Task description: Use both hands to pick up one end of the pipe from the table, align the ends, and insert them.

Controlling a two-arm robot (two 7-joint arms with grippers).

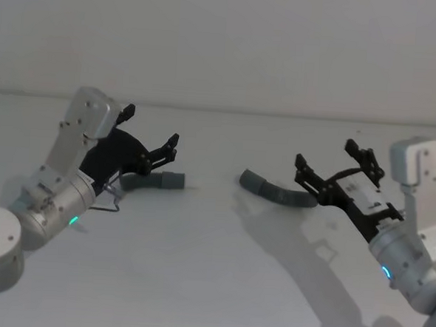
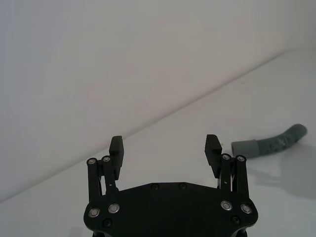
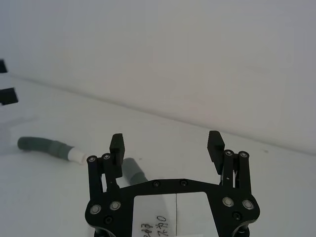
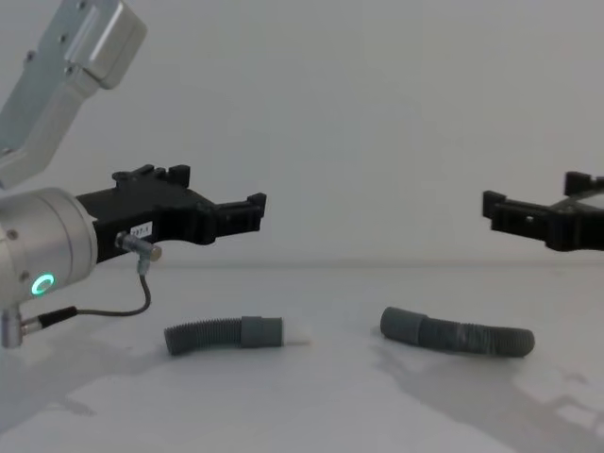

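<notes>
From the head: two hose lengths flat on the table, shorter piece left, longer piece right, well apart, bare room between. Two grippers, left gripper above the shorter, right gripper beside the longer, each spread wide, empty. From the left wrist: plain cuff beyond the fingertips. From the right wrist: whitish tip (on the shorter piece) toward the longer. From the chest: both grippers raised clear of the table.
</notes>
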